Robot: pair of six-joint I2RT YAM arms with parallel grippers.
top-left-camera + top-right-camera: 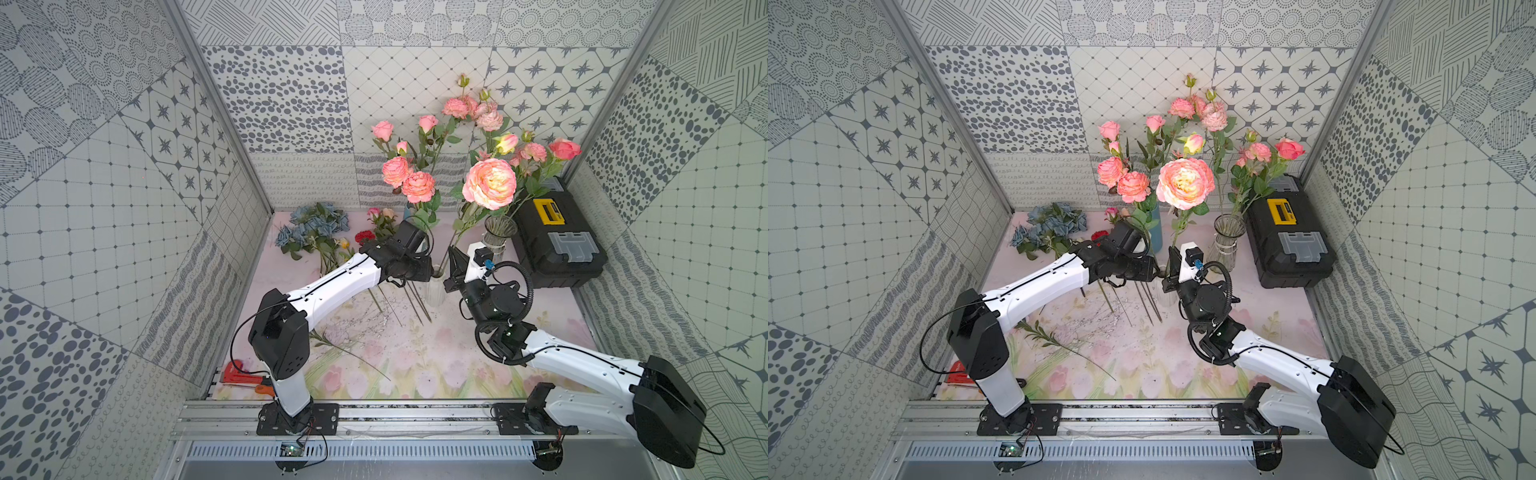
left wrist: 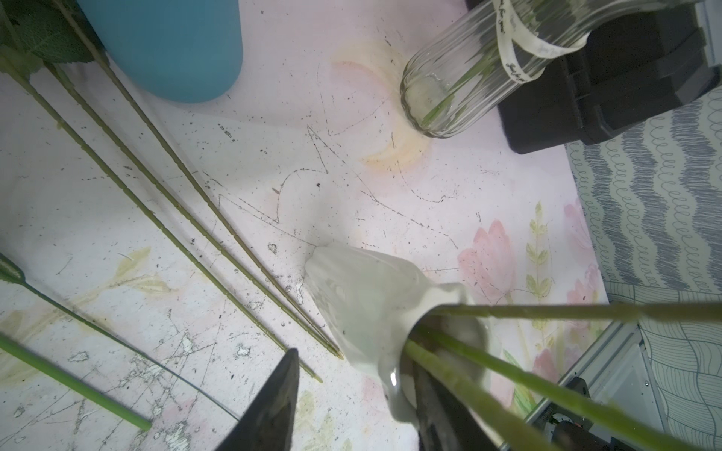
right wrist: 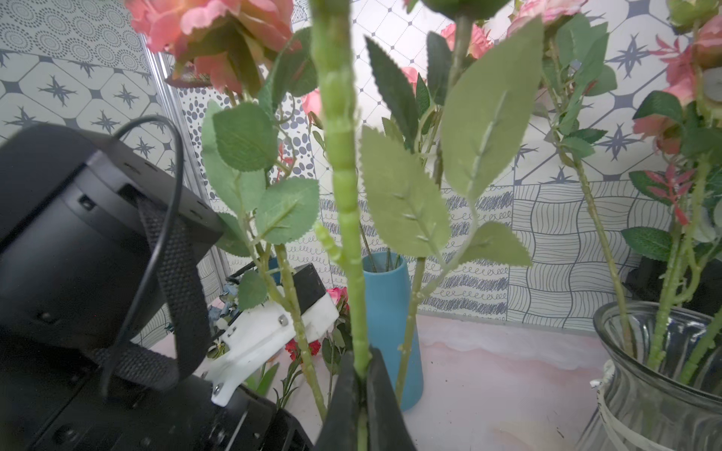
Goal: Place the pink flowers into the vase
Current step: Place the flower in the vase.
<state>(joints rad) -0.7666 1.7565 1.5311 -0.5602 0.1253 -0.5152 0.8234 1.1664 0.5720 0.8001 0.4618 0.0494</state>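
The pink flower in hand is the big ruffled bloom [image 1: 489, 183], standing tall at the middle of the scene. Its thick stem [image 3: 344, 195] is pinched low down between the closed fingers of the right gripper [image 3: 362, 365], just above the white vase [image 1: 434, 291]. Three stems enter that vase's mouth in the left wrist view, and the held one is probably among them, though I cannot tell which. The other pink flowers stand in the white vase too, in the blue vase [image 3: 385, 312] on its far side and in the glass vase [image 1: 498, 237] to the right. A few loose stems [image 2: 164, 187] lie on the mat [image 2: 312, 164] with their ends at the white vase's foot. The left gripper [image 2: 353, 363] straddles the vase neck with its fingers [image 2: 277, 398] part-open — one is plainly clear of the vase, the other looks to be against it — so it fences the vase rather than clamps it. That is the weak point: the bloom is heavy and sits far above a narrow, light-looking vase. If the right gripper lets go before the stem is well down, or pushes sideways, the flower could lever the vase over against that loose guard, or flop out. The leaves crowd the neighbouring stems and could snag one and drag it out on any pull-away. The two wrists are very near each other, and a careless retreat could knock them together or sweep the loose stems
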